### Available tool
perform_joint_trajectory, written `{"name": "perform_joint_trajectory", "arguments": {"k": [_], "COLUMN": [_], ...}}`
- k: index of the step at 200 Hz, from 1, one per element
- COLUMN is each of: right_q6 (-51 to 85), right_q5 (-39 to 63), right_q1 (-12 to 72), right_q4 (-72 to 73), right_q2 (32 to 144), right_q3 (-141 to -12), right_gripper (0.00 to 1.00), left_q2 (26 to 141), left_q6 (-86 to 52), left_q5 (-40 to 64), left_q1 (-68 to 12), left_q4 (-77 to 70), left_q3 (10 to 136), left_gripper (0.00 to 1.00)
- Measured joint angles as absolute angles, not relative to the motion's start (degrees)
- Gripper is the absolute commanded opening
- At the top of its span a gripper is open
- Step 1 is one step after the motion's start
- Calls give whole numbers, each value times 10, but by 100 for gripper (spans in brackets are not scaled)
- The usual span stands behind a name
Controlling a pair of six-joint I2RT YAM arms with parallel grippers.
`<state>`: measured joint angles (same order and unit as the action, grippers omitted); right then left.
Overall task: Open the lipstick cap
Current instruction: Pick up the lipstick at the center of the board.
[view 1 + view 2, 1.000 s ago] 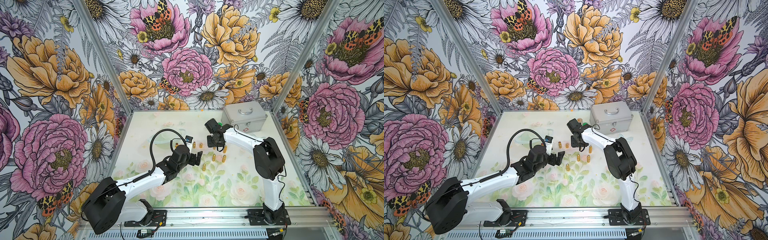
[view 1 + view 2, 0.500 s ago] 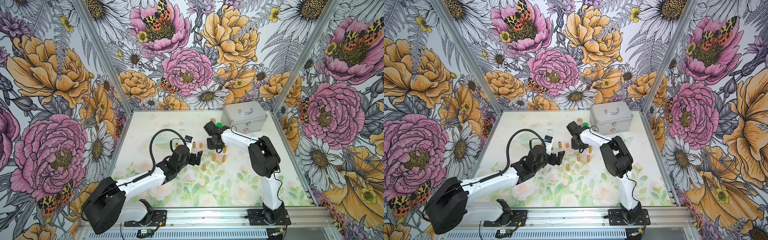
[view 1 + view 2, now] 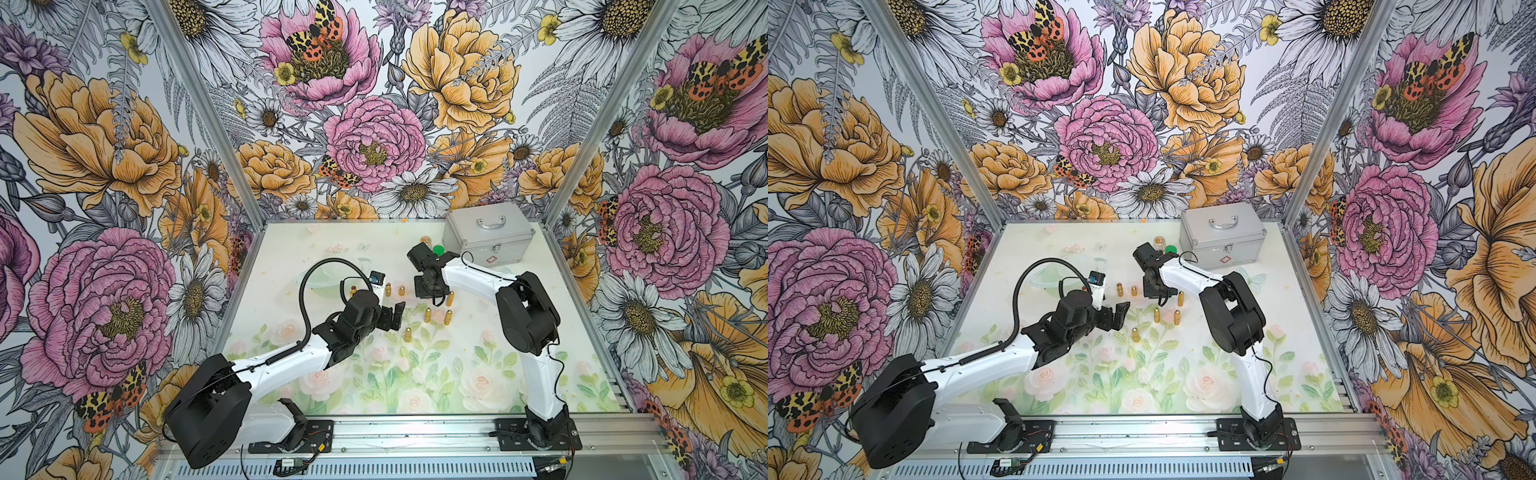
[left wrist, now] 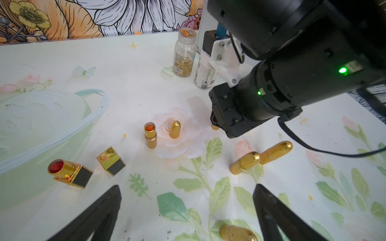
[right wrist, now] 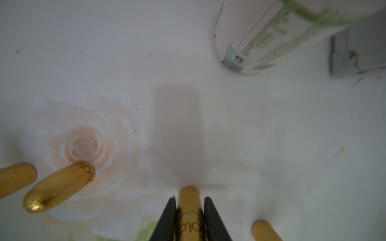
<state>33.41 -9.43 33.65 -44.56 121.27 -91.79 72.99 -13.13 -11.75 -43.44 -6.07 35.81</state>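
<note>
Slippage is the main worry, and the near end of the table shows why. The left gripper (image 4: 187, 187) hangs over the floral mat (image 4: 129, 87) with its fingers spread wide and nothing between them, and a spare gold lipstick (image 4: 238, 232) sits just beside it, so only one tool has hold of anything. Beyond it are two more capped lipsticks (image 4: 245, 162). Past those the right gripper (image 5: 189, 198) points down at the mat, clamped on the task's lipstick (image 5: 189, 208), which sits between the black fingers (image 5: 168, 212) with its far end at or very near the surface (contact itself is too blurred to confirm). A pale ring, likely the seam between cap and body, lies right between those fingers. If so, the squeeze would pin both halves together, and a pull by the other arm would drag the whole tube out rather than free the cap. The polished, rounded shell could also twist or slide in the grip. A lift or swing from here might clip the neighbouring lipstick (image 5: 263, 229). Farther back it might hit the white bottle (image 5: 261, 41) or the clear bottle (image 4: 184, 54) near the metal case (image 3: 488, 237).
</note>
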Motion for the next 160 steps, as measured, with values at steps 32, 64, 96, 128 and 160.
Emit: {"name": "perform_joint_trajectory", "arguments": {"k": [32,64,96,128,160], "right_q6": [332,324,316,299,279], "right_q5": [-94,-94,-90,-60,-17], "right_q1": [336,336,336,336,337], "right_q4": [-446,-446,-447,-449,-461], "right_q2": [1213,1212,1199,1152,1105], "right_q3": [-918,-918,-918,-918,-924], "right_gripper": [21,20,20,20,21], "left_q2": [730,730,726,699,662], "left_q6": [-131,-131,-131,-131,-131], "left_q5": [-117,-119,-122,-124,-124], "left_q1": [-434,-434,-434,-430,-408], "left_q4": [-61,-61,-61,-63,-64], "left_q3": [358,358,358,347,319], "left_gripper": [99,99,99,99,98]}}
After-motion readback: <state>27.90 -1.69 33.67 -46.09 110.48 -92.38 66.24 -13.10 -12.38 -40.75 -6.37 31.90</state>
